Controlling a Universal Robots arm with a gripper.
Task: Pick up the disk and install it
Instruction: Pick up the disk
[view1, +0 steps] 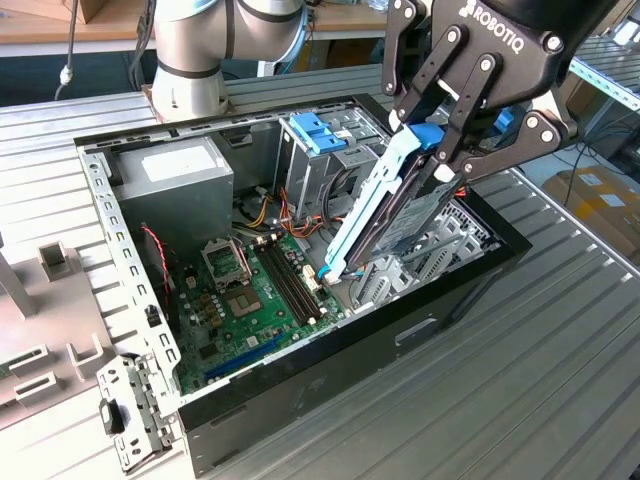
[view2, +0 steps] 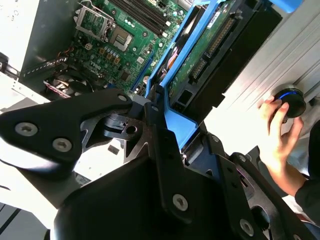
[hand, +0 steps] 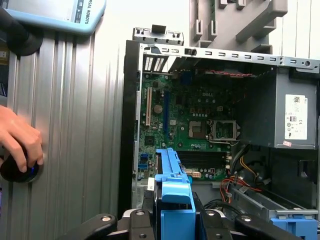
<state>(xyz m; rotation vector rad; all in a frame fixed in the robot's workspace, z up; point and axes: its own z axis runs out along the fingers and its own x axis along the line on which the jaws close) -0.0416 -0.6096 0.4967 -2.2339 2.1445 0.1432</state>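
Gripper (view1: 430, 150): clamped on the disk (view1: 380, 205) at its top end. Held tilted over the case (view1: 330, 345), lower end near the motherboard (view1: 255, 290). Your risk: that corner may snag the board if you lower it askew.

An open black computer case (view1: 400, 340) lies on its side on the ribbed metal counter (view1: 540, 400). Inside it, a green motherboard (view1: 250, 300) sits beside a grey power supply (view1: 178, 178), and a blue-latched bracket (view1: 318, 132) rests atop the metal drive cage (view1: 345, 175). A loose perforated metal plate (view1: 130, 415) lies just beside the case's corner.
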